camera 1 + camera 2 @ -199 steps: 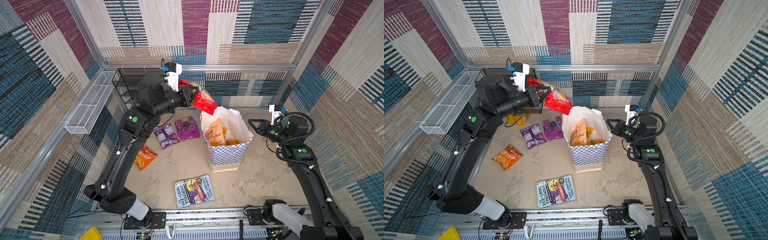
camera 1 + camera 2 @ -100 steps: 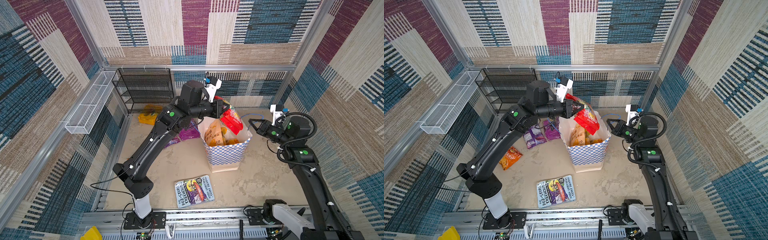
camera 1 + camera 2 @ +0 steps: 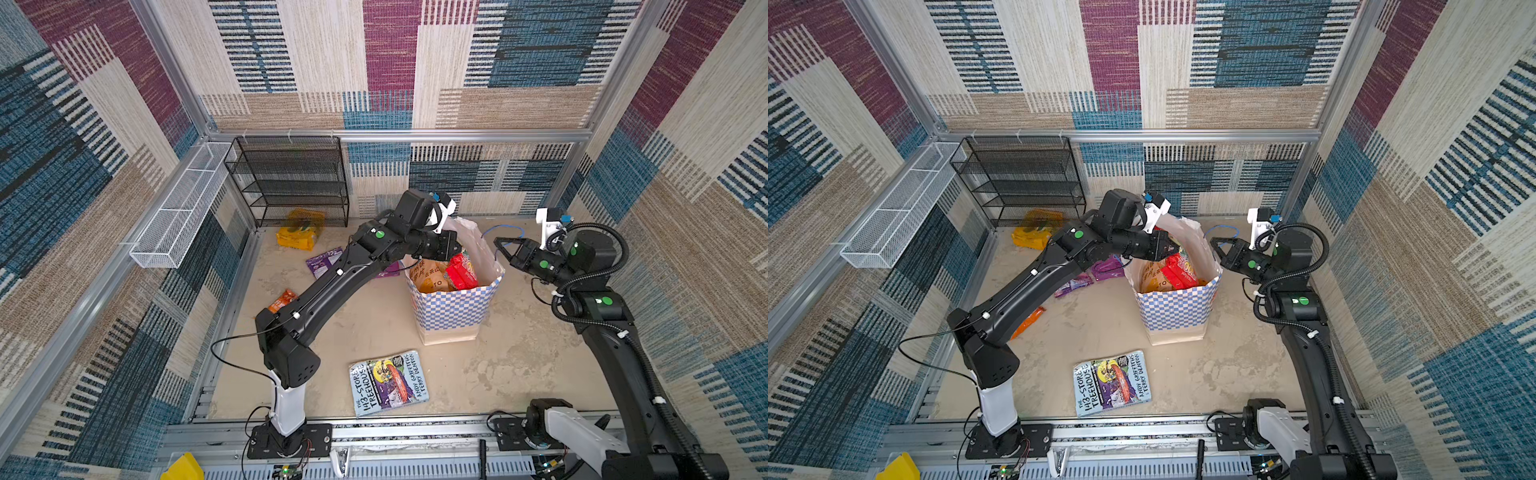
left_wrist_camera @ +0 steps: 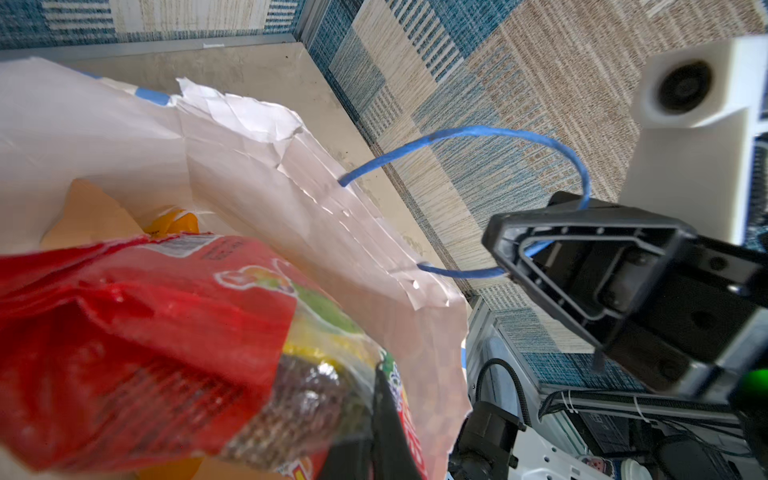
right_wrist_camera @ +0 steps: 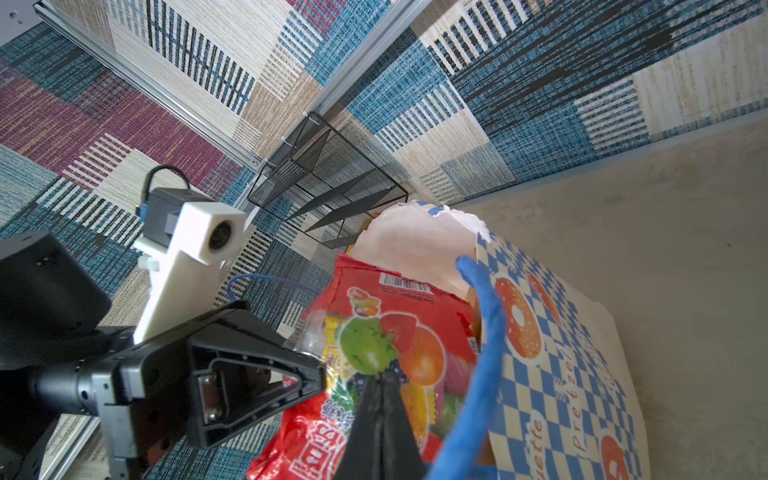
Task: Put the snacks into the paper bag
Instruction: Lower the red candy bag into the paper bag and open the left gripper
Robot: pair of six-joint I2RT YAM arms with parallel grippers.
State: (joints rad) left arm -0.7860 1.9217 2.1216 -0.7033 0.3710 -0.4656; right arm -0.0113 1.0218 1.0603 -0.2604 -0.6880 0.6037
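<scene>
red packet (image 3: 461, 272) lowered into paper bag (image 3: 453, 309) in left gripper (image 5: 316, 371); right gripper (image 4: 498, 249) pinches handle (image 4: 478, 133).

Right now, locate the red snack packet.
In both top views the red snack packet hangs in the open mouth of the paper bag, right of centre, clamped in the jaws of the left gripper.

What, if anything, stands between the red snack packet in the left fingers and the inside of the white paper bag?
Nothing visible. The red crinkly snack packet, pinched by the left gripper, hangs in the open mouth of the white checkered paper bag, and the right gripper holds its blue cord handle.
</scene>
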